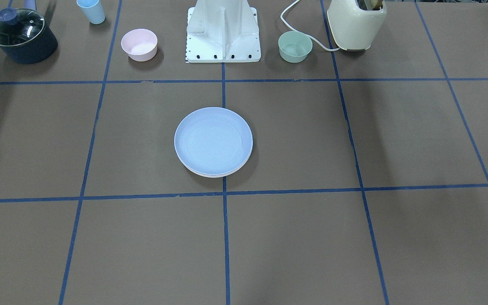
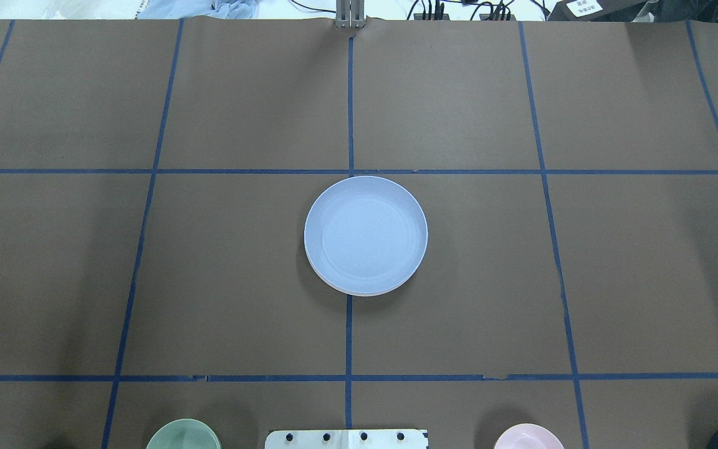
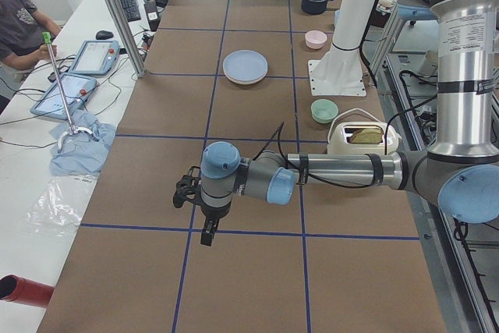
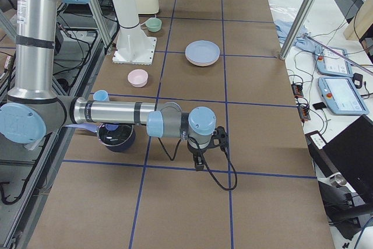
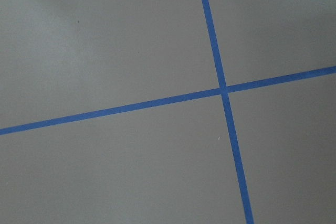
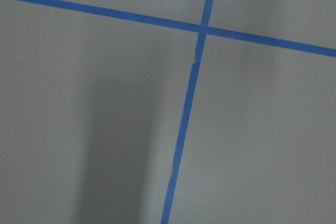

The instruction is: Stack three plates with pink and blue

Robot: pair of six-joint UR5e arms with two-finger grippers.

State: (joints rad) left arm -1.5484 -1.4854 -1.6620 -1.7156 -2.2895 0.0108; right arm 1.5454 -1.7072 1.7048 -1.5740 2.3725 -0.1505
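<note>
The light blue plate point(image 1: 213, 140) lies on top of a stack at the table's centre, also in the overhead view point(image 2: 365, 234). A thin pale pinkish rim point(image 1: 215, 175) peeks out under its edge. I cannot tell the plates beneath apart, and the cream plate is hidden. My left gripper point(image 3: 207, 235) hangs over the table's left end, far from the stack. My right gripper point(image 4: 199, 166) hangs over the right end. Both show only in the side views, so I cannot tell whether they are open or shut. Both wrist views show only brown table and blue tape.
Along the robot's side stand a small pink bowl point(image 1: 139, 44), a green bowl point(image 1: 295, 46), a light blue cup point(image 1: 91, 10), a dark pot with a glass lid point(image 1: 21, 35), a cream toaster point(image 1: 356, 23) and the white robot base point(image 1: 223, 31).
</note>
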